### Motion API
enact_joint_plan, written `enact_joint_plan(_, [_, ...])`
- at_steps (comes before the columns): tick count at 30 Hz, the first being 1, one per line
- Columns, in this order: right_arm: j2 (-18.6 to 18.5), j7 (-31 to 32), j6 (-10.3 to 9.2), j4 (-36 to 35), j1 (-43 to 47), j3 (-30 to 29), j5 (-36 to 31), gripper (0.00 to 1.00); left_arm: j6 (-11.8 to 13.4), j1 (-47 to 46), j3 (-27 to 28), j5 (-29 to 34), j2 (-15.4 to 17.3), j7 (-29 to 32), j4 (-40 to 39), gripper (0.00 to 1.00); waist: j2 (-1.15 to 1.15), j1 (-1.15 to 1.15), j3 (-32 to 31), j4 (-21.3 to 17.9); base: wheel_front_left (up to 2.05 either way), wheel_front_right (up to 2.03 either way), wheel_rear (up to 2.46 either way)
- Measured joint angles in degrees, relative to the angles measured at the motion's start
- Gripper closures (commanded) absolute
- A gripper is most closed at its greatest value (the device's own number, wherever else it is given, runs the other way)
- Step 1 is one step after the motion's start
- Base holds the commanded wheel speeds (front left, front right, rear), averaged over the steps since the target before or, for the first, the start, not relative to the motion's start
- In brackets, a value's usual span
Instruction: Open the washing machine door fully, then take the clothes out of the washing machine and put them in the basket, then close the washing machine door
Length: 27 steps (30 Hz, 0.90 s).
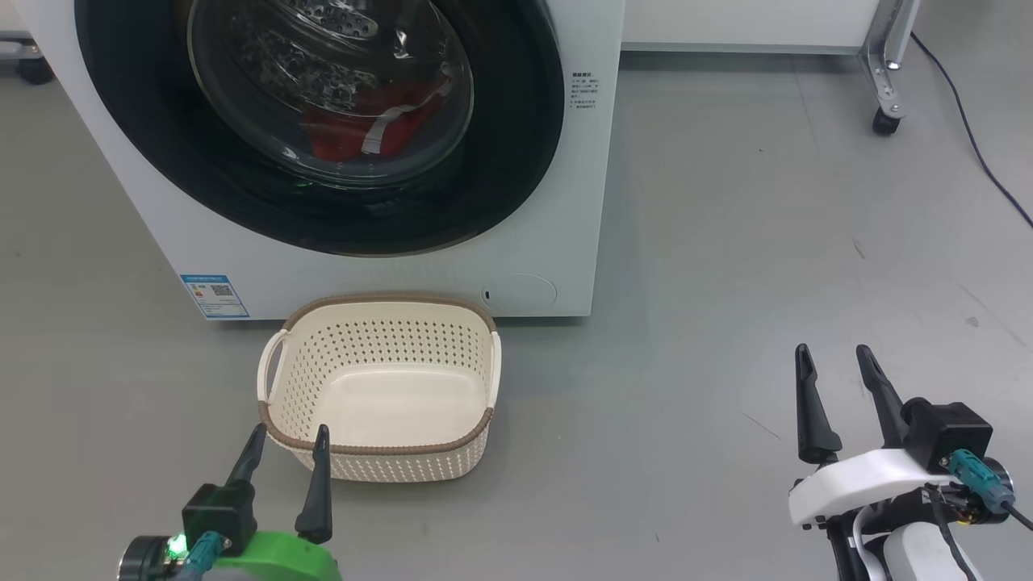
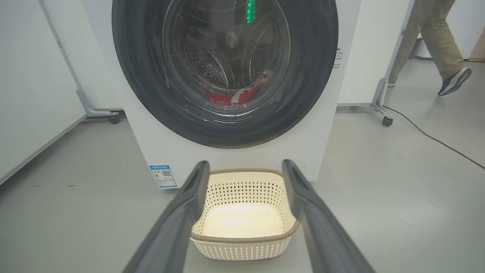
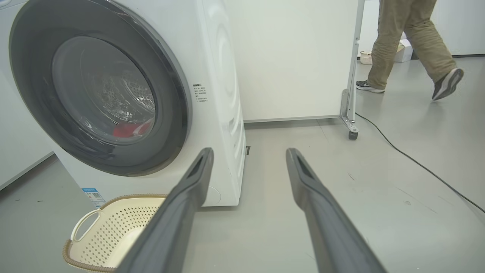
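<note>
The washing machine door (image 1: pixel 500 161) sat shut on the washing machine (image 1: pixel 387 274), with the red clothes (image 1: pixel 355 133) seen through it. The basket (image 1: pixel 379 311) stood on the floor (image 1: pixel 726 282) just before the machine. The left end effector (image 1: pixel 290 429) hovered at the basket's near rim, fingers apart. The right end effector (image 1: pixel 832 349) (well off to the side) was likewise spread.

Front of the washing machine (image 1: pixel 565 242), lower left corner: blue label (image 1: pixel 215 296) with a QR code and lines of small print, too small to read. Just right of the washing machine door (image 1: pixel 516 161), on the white panel: block of dark print (image 1: pixel 583 94) (characters not legible). No brand or number readable.
</note>
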Motion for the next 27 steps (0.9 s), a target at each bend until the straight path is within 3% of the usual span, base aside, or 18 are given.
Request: enact_joint_plan(27, [0.2, 0.8, -0.51, 2.7, -0.4, 0.1, 0.4, 0.0, 1.8, -1.4, -0.7, -2.4, 0.0, 0.0, 3.0, 0.0, 0.0, 0.0, -0.2, -0.1, 0.0, 0.0, 0.0])
